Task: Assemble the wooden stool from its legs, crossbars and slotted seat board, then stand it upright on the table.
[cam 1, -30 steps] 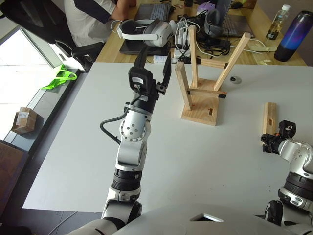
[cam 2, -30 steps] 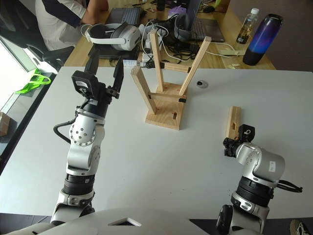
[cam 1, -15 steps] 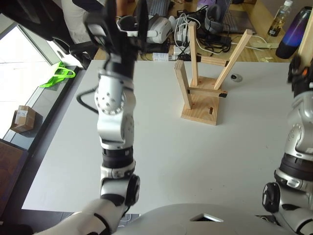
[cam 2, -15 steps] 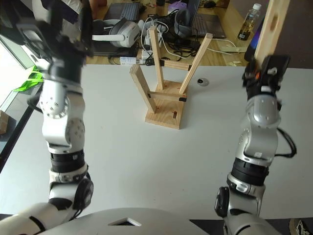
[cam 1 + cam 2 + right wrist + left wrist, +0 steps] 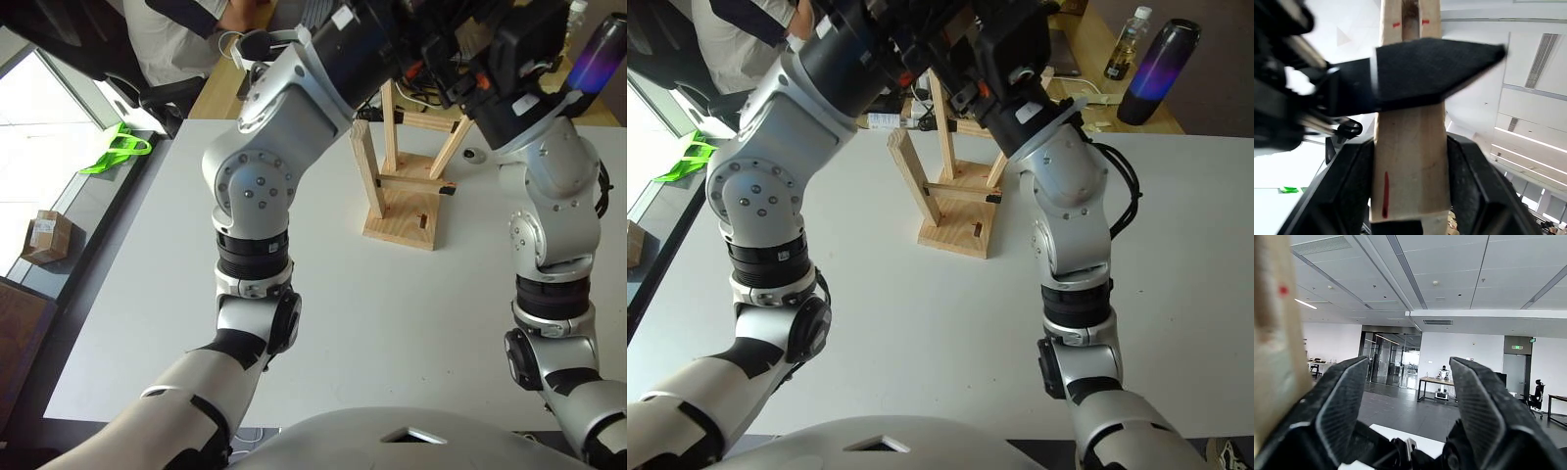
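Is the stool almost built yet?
Partly. The pale slotted wooden seat board lies upside down on the white table, with three wooden legs and thin crossbars fitted. The right gripper is shut on a pale wooden bar, likely the fourth leg, raised above the table. The left gripper is open close to it. Left: fit that bar, then turn the stool upright.

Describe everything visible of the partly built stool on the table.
The stool is unfinished and upside down: its seat board lies flat on the white table, toward the far side. It looks like pale bare wood. Three legs rise from the board, leaning outward, joined by crossbars with small dark fittings at the joints. A slot shows in the board's upturned face. The robot's arms cover two of the leg tops; only the table is seen touching it.
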Available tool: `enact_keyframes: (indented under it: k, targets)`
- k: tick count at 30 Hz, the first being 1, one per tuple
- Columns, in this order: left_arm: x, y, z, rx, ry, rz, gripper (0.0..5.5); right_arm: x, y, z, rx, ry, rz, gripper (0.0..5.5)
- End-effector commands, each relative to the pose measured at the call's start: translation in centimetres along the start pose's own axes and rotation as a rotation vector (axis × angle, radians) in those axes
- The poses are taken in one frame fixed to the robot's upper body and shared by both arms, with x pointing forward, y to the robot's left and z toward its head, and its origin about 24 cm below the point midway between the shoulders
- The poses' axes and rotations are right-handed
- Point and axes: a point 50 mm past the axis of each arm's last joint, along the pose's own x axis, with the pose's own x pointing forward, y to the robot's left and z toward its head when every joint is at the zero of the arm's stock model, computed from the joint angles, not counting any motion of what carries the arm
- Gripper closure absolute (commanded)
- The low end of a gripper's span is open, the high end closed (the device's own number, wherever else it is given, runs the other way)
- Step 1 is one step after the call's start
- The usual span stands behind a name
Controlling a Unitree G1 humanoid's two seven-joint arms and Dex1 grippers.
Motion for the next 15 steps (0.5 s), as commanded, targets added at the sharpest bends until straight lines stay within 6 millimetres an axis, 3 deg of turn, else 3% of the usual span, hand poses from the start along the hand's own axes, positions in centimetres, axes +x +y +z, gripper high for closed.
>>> enact_keyframes:
  k: [1,4,7,15]
  targets:
    - [-0.1,1.4,-0.2,0.034,0.009,0.131,3.21,0.3,-0.8,0.5,-0.056,-0.015,-0.047,3.46]
    - [-0.6,0.9,0.0,0.029,-0.003,0.108,3.67,0.3,-2.4,0.0,-0.105,0.028,-0.152,3.46]
    - [-1.3,0.6,-0.4,0.028,0.023,0.089,3.69,0.3,-3.6,-0.1,-0.155,0.047,-0.240,3.46]
    - [-2.1,2.4,-0.6,0.059,0.028,0.220,3.69,0.3,-3.1,0.8,-0.148,-0.028,-0.218,3.46]
